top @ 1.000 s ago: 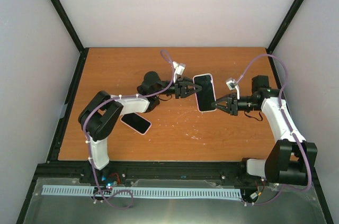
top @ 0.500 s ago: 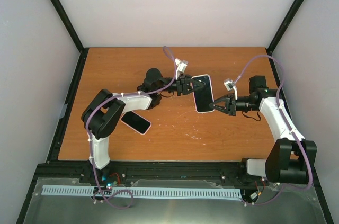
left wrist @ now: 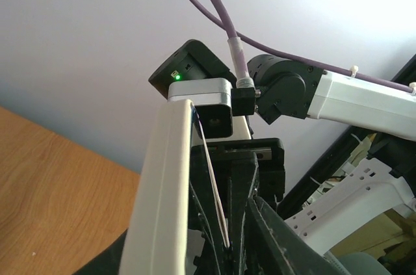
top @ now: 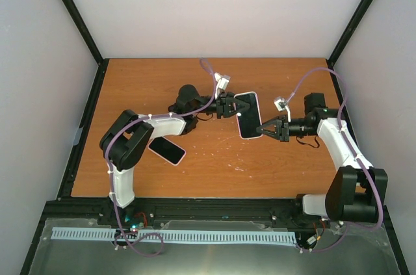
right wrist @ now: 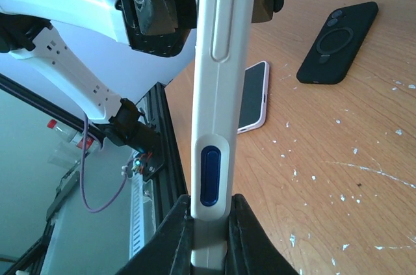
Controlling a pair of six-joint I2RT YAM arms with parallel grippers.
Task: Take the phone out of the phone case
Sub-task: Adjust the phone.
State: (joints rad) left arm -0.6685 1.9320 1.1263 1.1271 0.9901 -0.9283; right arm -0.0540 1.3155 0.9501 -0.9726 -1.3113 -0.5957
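A phone in a white case [top: 247, 114] hangs in the air between my two grippers, above the middle of the table. My left gripper [top: 229, 107] is closing on its upper left edge. My right gripper [top: 262, 130] is shut on its lower right end. In the right wrist view the case's side [right wrist: 211, 93], with a blue button, stands upright between my right gripper's [right wrist: 209, 236] fingers. In the left wrist view the white case edge [left wrist: 162, 184] runs up from my left gripper [left wrist: 233, 249], with a thin pale edge beside it.
A second phone in a pink case [top: 166, 150] lies screen up on the wooden table [top: 214, 171] near the left arm; it also shows in the right wrist view [right wrist: 253, 96]. A black phone case [right wrist: 338, 41] lies on the table behind it.
Both grippers and the phone between them have barely moved. My left gripper has closed slightly; my right grip is unchanged.
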